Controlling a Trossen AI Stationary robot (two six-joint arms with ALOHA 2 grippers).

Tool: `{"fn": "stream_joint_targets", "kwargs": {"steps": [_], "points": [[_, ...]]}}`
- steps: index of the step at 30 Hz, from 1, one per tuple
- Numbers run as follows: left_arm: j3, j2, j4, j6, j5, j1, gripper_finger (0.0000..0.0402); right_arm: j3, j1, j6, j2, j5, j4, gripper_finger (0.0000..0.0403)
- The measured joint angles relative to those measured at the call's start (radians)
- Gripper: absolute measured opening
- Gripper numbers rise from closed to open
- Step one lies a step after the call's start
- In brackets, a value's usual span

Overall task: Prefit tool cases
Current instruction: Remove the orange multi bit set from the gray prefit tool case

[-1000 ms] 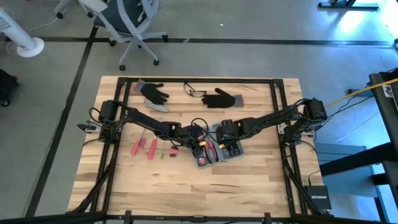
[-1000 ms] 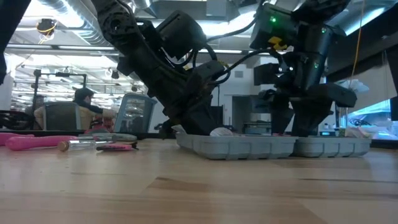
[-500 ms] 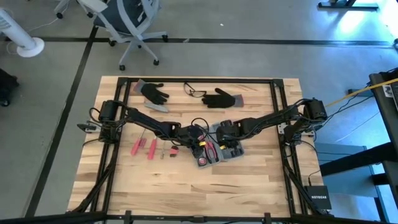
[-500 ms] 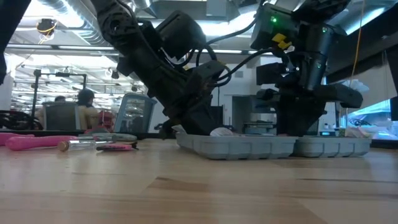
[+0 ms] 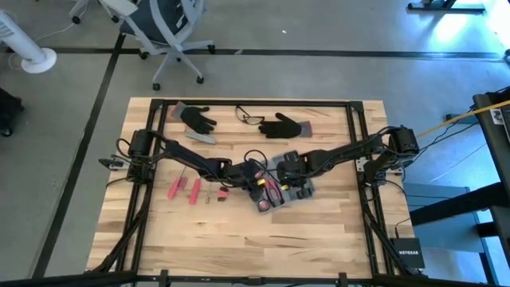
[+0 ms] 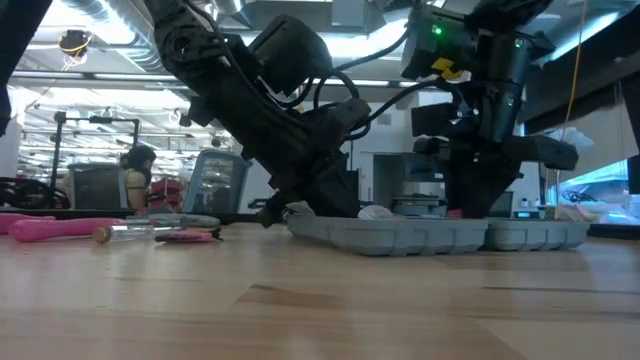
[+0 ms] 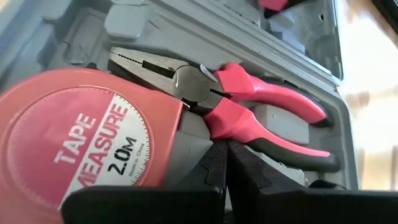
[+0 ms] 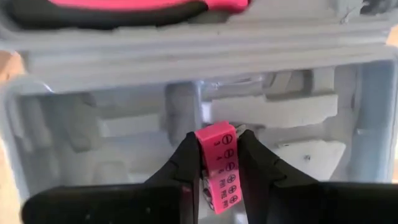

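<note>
Centrally on the wooden surface [image 5: 239, 239] lies the open tool case [image 5: 280, 190], red-handled pliers [image 7: 249, 106] and a tape measure [image 7: 81, 137] seated in its moulded slots. The right gripper [image 8: 216, 165] hangs over one half, jaws clamped on a small pink bit holder [image 8: 219, 163]. The left gripper [image 7: 225, 163] rests closed and empty beside the pliers.

Occlusions and cut-offs, open case mid-table

In the high view both arms cover much of the flat grey-blue plastic tool case [image 5: 280, 194]; slot contents too small to tell. Round red tape measure [image 7: 81, 134] cut off by the left wrist picture's edge. Small pink bit holder [image 8: 219, 167] sits wholly inside the right wrist picture. Background seated person [image 6: 133, 172] blurred.
</note>
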Motion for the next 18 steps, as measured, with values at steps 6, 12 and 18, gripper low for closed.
{"fn": "stream_joint_targets", "kwargs": {"steps": [6,12,18], "points": [[0.011,0.067,0.14,-0.106,0.006,-0.003,0.0,0.037,-0.005,-0.001,-0.038,0.041,-0.044,0.0067],[0.051,0.081,0.181,-0.056,0.025,-0.017,0.0,0.046,-0.037,0.003,-0.132,0.069,-0.132,0.0067],[0.128,0.08,0.176,0.006,0.033,-0.019,0.0,0.047,-0.083,0.006,-0.25,0.072,-0.24,0.0067]]}}
